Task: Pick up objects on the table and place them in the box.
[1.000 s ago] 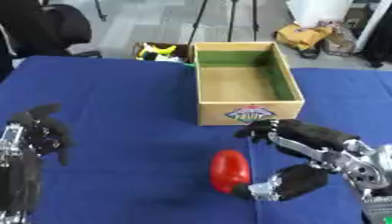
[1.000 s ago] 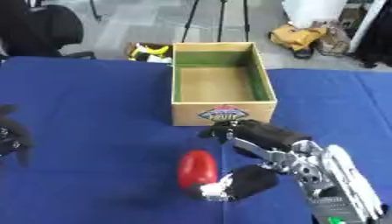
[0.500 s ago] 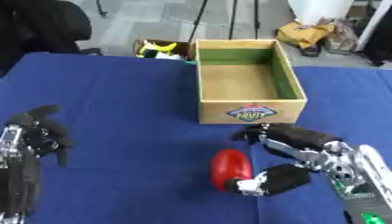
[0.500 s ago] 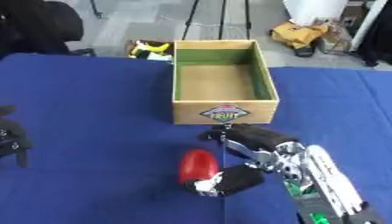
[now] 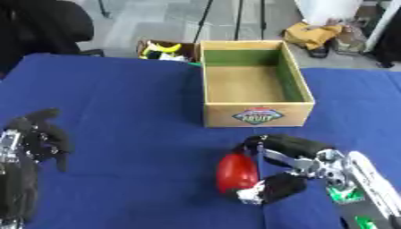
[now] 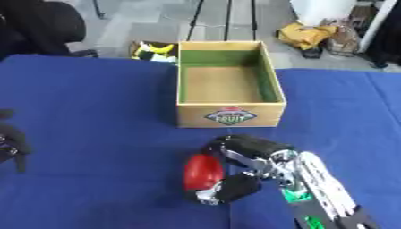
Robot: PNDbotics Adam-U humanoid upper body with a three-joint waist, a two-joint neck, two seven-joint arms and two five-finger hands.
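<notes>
One red rounded object (image 5: 236, 172) lay on the blue counter (image 5: 133, 112), just in front of the empty wooden box (image 5: 252, 81), and the right robot hand (image 5: 291, 166) had its fingers and thumb curled round the object from its right side. The left robot hand (image 5: 37, 134) rested idle far to the left of the box, fingers loosely bent and holding nothing. Judging by the smooth, rounded shape, the object might squirt out of the pinch on lifting, or clip the box's near wall if carried too low.
</notes>
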